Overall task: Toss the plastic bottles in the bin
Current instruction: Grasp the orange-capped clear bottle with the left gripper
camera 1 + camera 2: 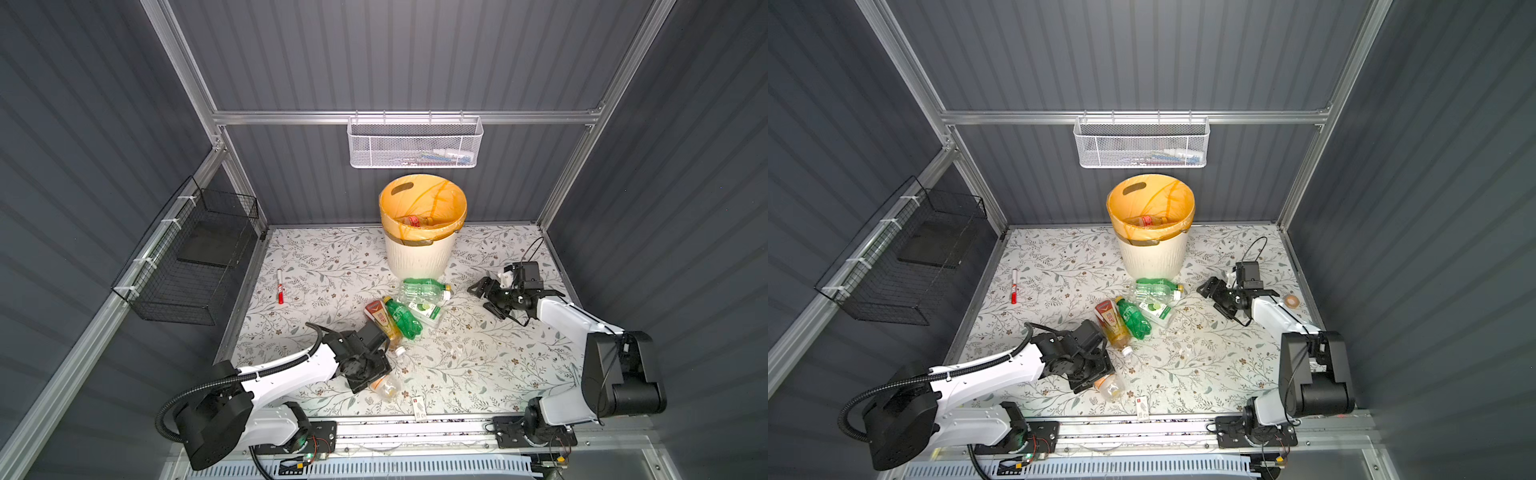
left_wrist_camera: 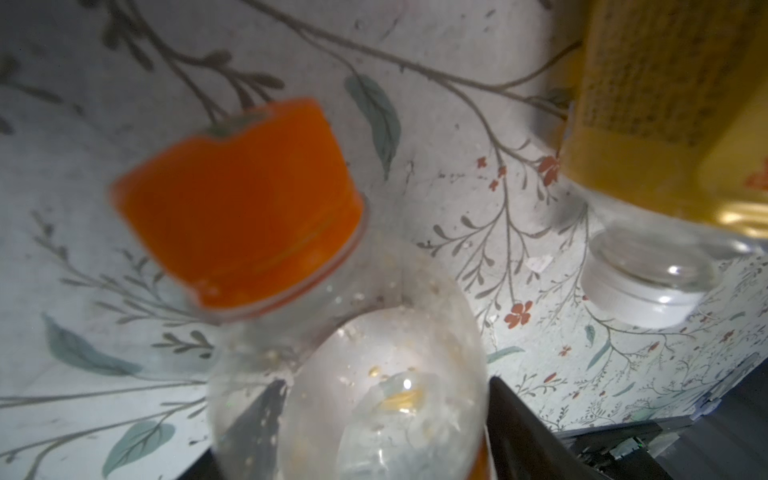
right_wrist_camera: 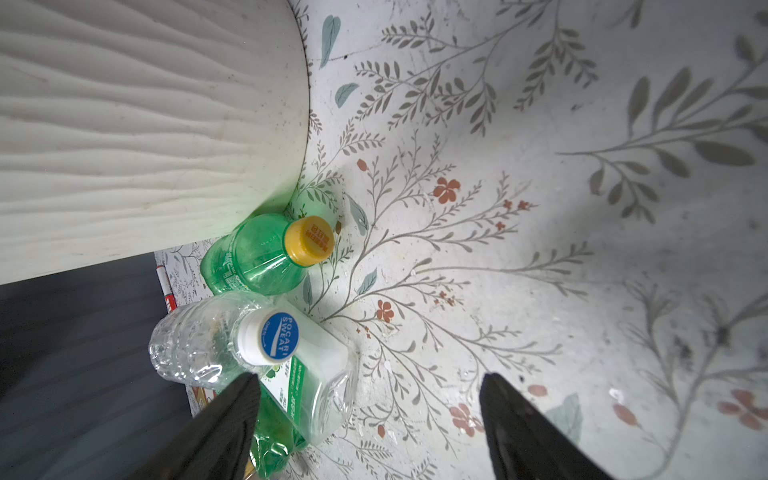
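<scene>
My left gripper (image 1: 376,380) (image 2: 374,399) is shut on a clear bottle with an orange cap (image 1: 387,387) (image 2: 249,208) near the table's front edge. Several plastic bottles lie heaped in front of the bin (image 1: 419,253): an amber one (image 1: 380,318) (image 2: 665,104), a green one (image 1: 401,318), a green one with a yellow cap (image 3: 257,253), a clear one with a blue-and-white cap (image 3: 266,336) and a green-labelled one (image 1: 426,311). Another bottle (image 1: 415,221) lies inside the bin. My right gripper (image 1: 482,297) (image 3: 368,382) hangs open and empty just right of the heap.
A red-and-white marker pen (image 1: 280,286) lies at the left of the table, and a small white card (image 1: 419,407) at the front edge. On the back wall hangs a white mesh basket (image 1: 413,143). A black wire basket (image 1: 195,257) hangs on the left wall.
</scene>
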You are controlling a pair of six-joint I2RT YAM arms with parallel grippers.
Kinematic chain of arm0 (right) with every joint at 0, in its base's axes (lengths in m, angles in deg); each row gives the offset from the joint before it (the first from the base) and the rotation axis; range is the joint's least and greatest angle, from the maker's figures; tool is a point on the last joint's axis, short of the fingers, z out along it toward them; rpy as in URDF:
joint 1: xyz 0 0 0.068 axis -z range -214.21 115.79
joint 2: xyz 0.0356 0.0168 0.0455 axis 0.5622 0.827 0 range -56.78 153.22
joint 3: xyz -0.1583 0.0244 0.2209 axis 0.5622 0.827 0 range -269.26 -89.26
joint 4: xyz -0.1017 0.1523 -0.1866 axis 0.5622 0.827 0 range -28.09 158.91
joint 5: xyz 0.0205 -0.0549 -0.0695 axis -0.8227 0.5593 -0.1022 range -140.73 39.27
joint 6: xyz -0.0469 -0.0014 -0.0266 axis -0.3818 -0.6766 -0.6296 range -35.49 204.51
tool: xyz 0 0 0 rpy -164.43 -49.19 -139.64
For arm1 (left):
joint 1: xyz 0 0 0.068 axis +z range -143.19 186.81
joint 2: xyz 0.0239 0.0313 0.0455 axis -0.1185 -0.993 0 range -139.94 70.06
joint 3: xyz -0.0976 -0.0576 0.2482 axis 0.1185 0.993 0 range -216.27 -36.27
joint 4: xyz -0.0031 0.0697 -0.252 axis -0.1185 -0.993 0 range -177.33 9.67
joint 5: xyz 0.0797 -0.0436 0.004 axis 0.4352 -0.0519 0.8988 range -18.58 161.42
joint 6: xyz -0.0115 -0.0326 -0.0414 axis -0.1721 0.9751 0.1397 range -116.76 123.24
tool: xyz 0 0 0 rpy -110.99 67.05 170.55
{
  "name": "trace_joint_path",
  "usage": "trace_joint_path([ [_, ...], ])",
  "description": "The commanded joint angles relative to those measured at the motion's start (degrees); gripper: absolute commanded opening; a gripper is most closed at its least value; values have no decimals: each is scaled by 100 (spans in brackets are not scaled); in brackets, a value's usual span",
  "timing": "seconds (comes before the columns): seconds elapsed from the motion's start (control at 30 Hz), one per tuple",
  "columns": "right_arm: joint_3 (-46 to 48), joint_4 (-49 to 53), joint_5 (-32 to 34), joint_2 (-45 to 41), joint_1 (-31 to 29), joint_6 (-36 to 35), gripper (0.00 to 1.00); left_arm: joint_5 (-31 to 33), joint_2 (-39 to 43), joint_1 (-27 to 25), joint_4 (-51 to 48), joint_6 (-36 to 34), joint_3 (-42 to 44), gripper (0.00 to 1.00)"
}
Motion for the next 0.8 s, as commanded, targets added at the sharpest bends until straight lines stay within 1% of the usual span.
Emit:
trace_joint_path([
  [0.0,90,-117,-40,30,39,53,85,66,232,61,-185,-36,177,66],
  [0.1,152,-193,-48,39,42,107,85,165,502,212,-393,-40,289,58],
  [0.17,161,-189,-65,39,42,116,85,217,693,409,-571,-166,282,57],
  [0.27,160,-111,-16,-4,42,76,85,245,906,1168,-1067,-874,44,56],
  [0.37,143,-1,47,-87,50,36,85,173,828,2058,-1319,-1762,-287,57],
  [0.43,143,52,113,-173,56,44,84,37,529,2601,-1355,-2343,-542,56],
  [0.53,135,125,156,-253,56,92,84,-112,-31,3164,-1075,-3010,-876,56],
  [0.7,152,289,256,-453,59,208,84,-286,-958,4081,-631,-3984,-1303,56],
  [0.77,157,399,345,-583,59,251,84,-554,-1325,4467,-401,-4239,-1397,56],
])
